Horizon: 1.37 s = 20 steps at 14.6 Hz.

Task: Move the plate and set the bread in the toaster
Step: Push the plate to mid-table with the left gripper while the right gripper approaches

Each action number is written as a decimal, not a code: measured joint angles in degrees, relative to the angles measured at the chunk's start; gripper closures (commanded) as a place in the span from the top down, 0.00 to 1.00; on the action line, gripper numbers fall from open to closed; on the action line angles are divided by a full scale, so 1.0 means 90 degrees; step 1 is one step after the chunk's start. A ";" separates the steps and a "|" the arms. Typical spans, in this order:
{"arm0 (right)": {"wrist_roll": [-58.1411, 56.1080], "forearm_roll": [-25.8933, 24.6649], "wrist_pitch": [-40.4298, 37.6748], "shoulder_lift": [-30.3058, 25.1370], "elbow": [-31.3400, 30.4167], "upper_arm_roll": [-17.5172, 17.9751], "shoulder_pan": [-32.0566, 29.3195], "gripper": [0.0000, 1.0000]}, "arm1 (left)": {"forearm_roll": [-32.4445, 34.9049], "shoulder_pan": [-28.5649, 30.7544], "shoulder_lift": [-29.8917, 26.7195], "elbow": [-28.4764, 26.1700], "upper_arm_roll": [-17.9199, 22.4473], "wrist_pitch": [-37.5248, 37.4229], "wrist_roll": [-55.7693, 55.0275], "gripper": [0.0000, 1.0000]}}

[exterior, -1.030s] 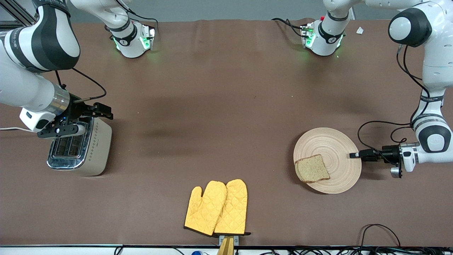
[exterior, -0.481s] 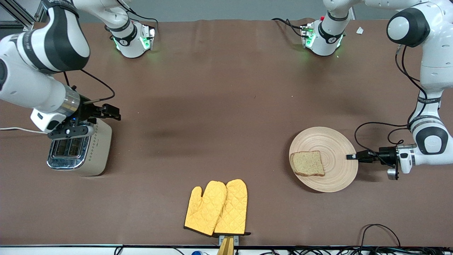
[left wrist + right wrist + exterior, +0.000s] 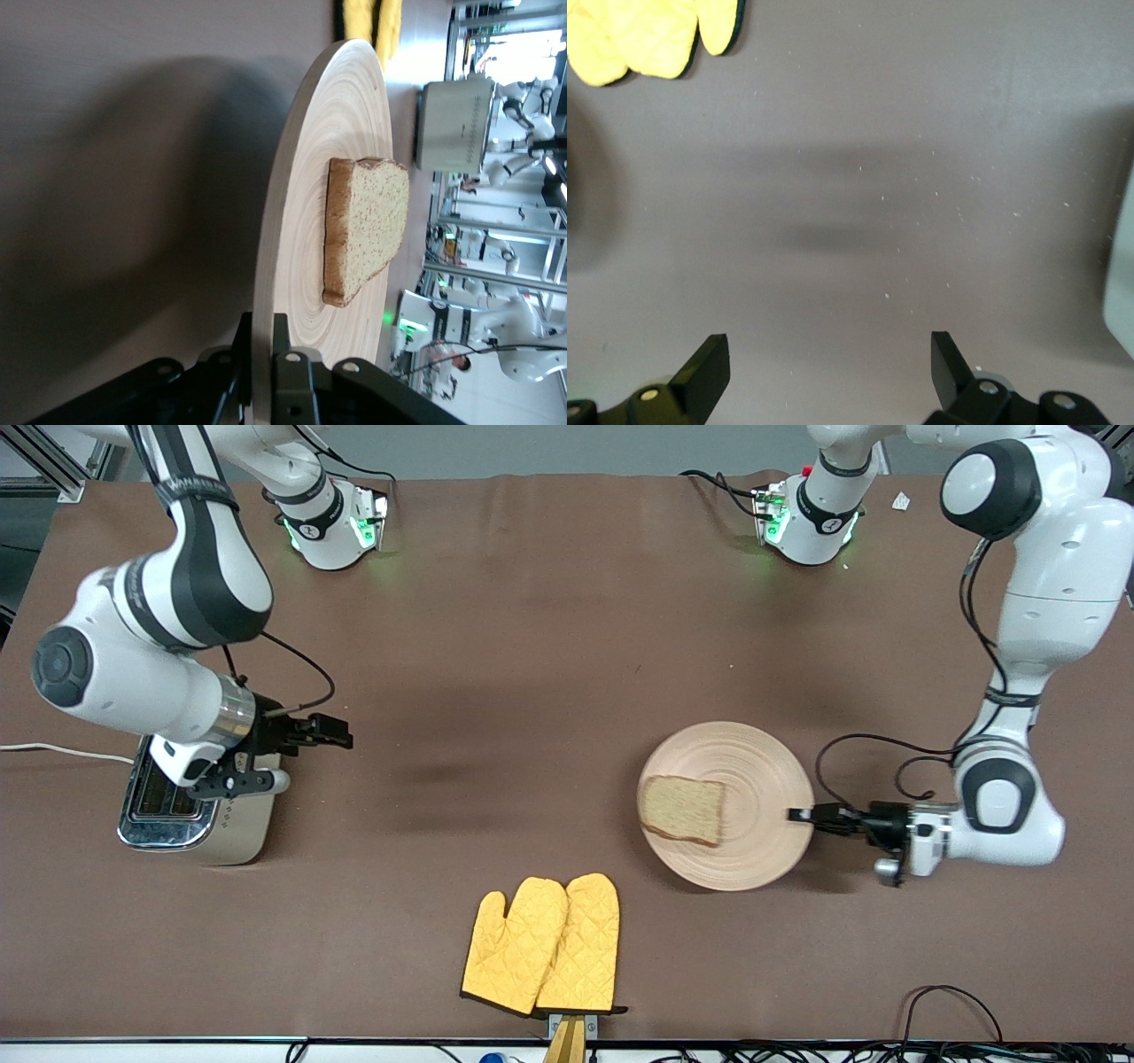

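Front view: left gripper (image 3: 800, 814) clamped on the plate (image 3: 762, 779) rim; keep it level, as bread (image 3: 681, 809) rides loose near its left edge. Right gripper (image 3: 292, 757), fingers apart, hangs beside the toaster (image 3: 221, 837).

Left wrist view: rim pinched between jaws, bread well inward.

Right wrist view: open fingers (image 3: 704, 367) over bare table (image 3: 859, 177).

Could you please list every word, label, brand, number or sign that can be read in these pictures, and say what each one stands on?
None can be read.
Toaster: a small mark on its cream side above the diamond pattern, too small to read.
Left arm's base and right arm's base: a round emblem on each dark band, too small to read.
Plate, bread, oven mitts: no text.
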 measured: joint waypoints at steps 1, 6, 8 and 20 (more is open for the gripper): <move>0.0000 0.0039 0.0188 0.0133 -0.0002 0.0001 0.0045 1.00 | -0.0066 -0.0242 0.0002 -0.0003 -0.0097 0.0022 -0.0145 0.00; 0.0050 0.0057 0.1080 0.0723 -0.0020 0.0001 0.0199 1.00 | -0.0811 -0.1102 0.0028 -0.0190 -0.0374 0.0184 -0.0232 0.00; 0.0050 0.0063 0.1397 0.1010 -0.0023 0.0001 0.0229 1.00 | -0.1019 -0.1335 0.0051 -0.0261 -0.0380 0.0384 -0.0221 0.00; 0.1409 0.0224 0.2007 0.1635 -0.0214 0.0011 0.0895 1.00 | -0.1943 -0.2257 0.0618 -0.0324 -0.0387 0.2003 0.1153 0.31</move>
